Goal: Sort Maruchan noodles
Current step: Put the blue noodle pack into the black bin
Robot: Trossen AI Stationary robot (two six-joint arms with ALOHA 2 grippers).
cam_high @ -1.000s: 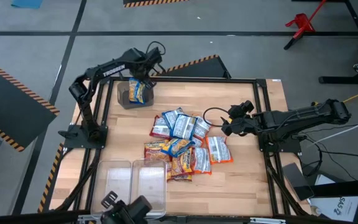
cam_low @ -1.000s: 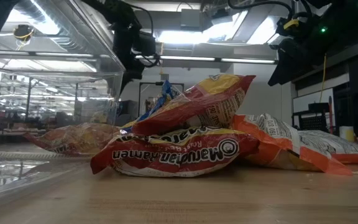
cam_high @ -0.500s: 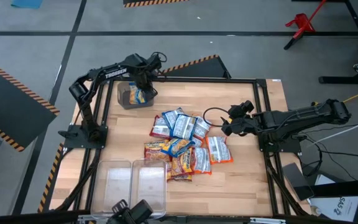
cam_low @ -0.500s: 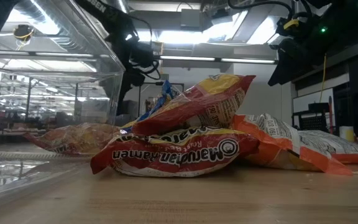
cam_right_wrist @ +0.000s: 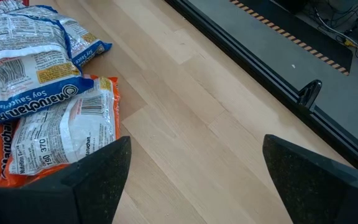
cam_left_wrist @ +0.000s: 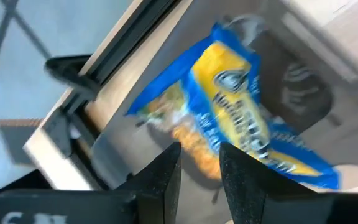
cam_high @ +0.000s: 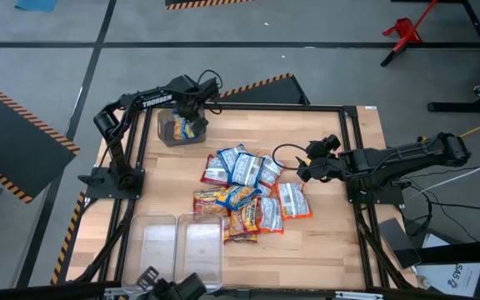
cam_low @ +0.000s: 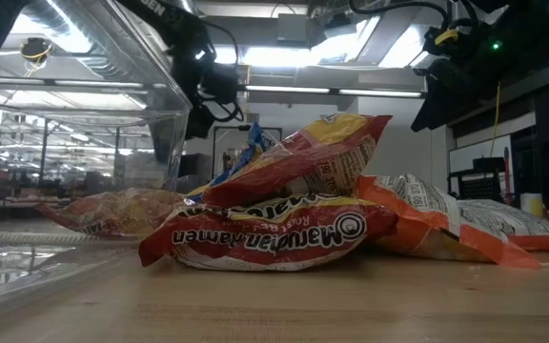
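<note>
A blue-and-yellow packet (cam_left_wrist: 241,118) lies in a bin below the part-open left gripper (cam_left_wrist: 199,163) fingers; the right gripper (cam_right_wrist: 191,165) is held wide open

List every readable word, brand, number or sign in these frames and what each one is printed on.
"Maruchan Ramen": upside down on the front red packet, low view.
"Maruchan" and "Soy Sauce Flavor": upside down on the blue packet, right wrist view.
"Nutrition Facts", "370": orange-and-white packet, right wrist view.
"TROSSEN": left arm, high view.
Print on the blue-and-yellow packet in the left wrist view is too blurred.
</note>
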